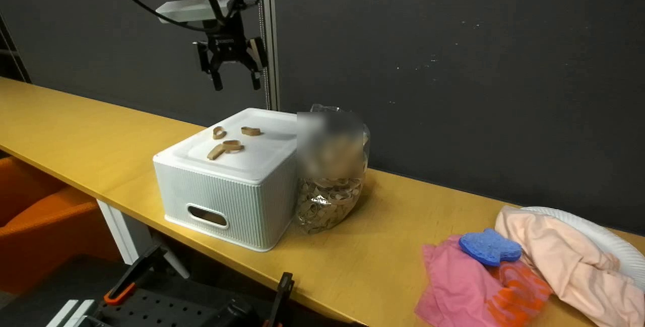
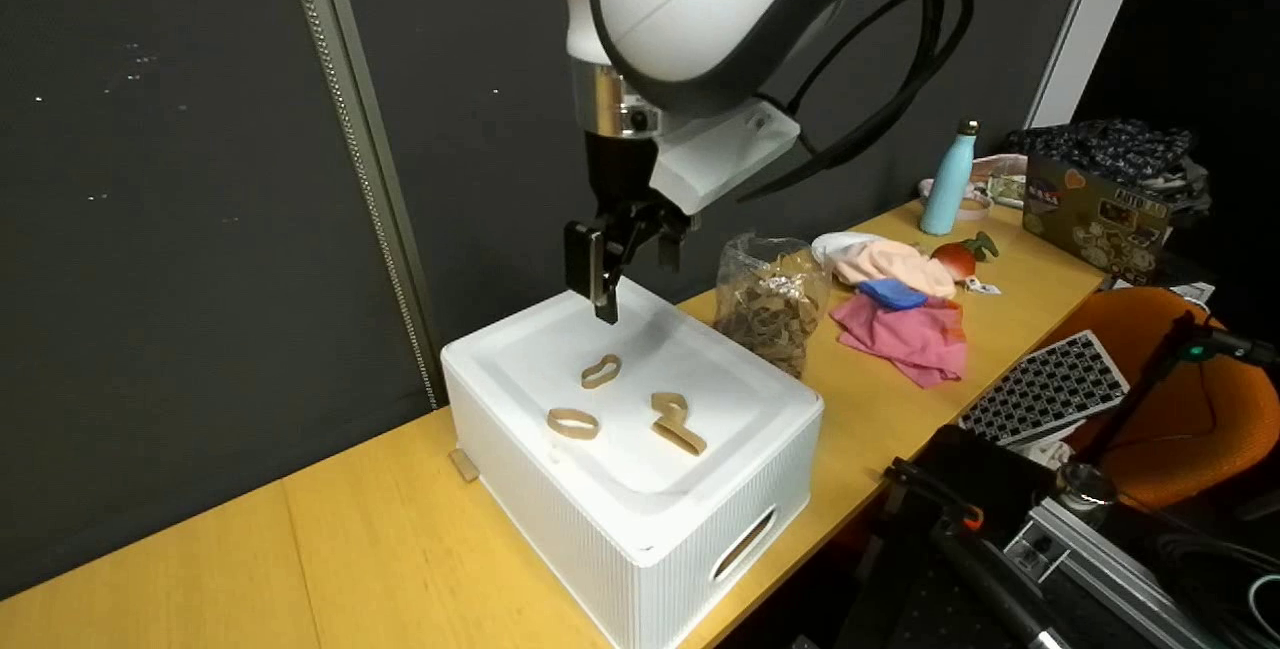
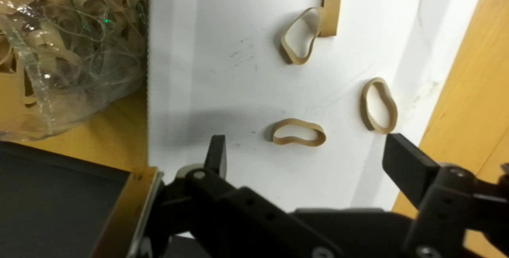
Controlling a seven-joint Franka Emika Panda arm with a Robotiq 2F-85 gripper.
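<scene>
My gripper (image 1: 237, 82) hangs above a white ribbed box (image 2: 560, 529), open and holding nothing. Several tan rubber bands lie on the box's flat top. In the wrist view a curved band (image 3: 296, 121) lies below and between the fingertips, apart from them. An oval band (image 3: 392, 113) appears just beyond the right fingertip. Farther off, a looped band (image 3: 294, 58) touches a flat-lying band (image 3: 332, 7). Beside the box stands a clear plastic bag (image 2: 770, 304) filled with many similar bands; part of it is blurred in an exterior view.
A flat tan piece (image 2: 464, 465) lies on the wooden table (image 2: 380, 529) against the box. Farther along are a pink cloth (image 1: 453, 281), a blue item (image 1: 489, 246), a peach cloth (image 1: 569, 261), a white plate (image 1: 604, 236) and a blue bottle (image 2: 948, 184). A dark panel (image 1: 453, 90) stands behind.
</scene>
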